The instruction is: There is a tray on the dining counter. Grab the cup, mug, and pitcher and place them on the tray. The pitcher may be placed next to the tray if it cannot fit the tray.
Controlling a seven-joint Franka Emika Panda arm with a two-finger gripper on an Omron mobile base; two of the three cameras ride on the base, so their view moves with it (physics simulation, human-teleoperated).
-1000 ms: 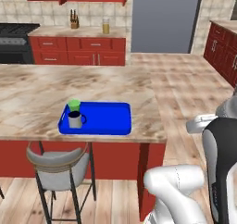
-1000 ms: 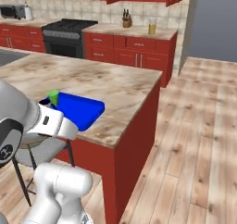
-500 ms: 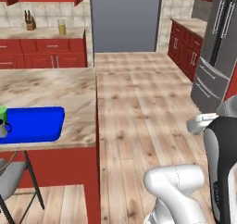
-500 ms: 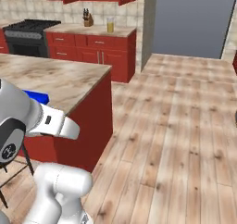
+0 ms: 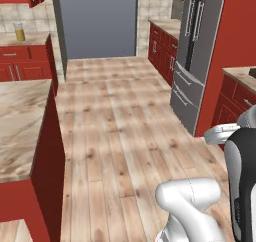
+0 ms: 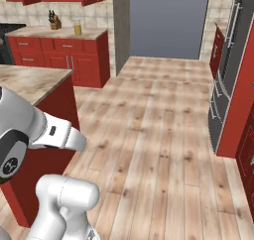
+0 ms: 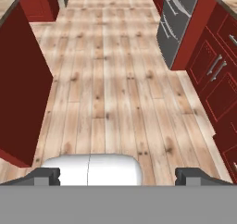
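The gripper [image 7: 118, 176] has its jaws spread wide and holds nothing; below it lies the wooden floor [image 7: 115, 79]. The pitcher [image 6: 77, 27] stands on the far wall counter [image 6: 54, 33], near the knife block [image 6: 53, 21].

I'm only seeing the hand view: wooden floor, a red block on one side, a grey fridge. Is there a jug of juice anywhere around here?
Observer: Yes. A tall clear glass pitcher with orange-yellow liquid stands on the red wall counter with the beige top, far ahead in the right base view.
Operator: Anything beside it?
Observer: A wooden knife block with dark handles stands on the same counter, apart from the pitcher, on its left in that picture.
Operator: And further along?
Observer: A black stove sits at that picture's left edge, next to the wall counter.
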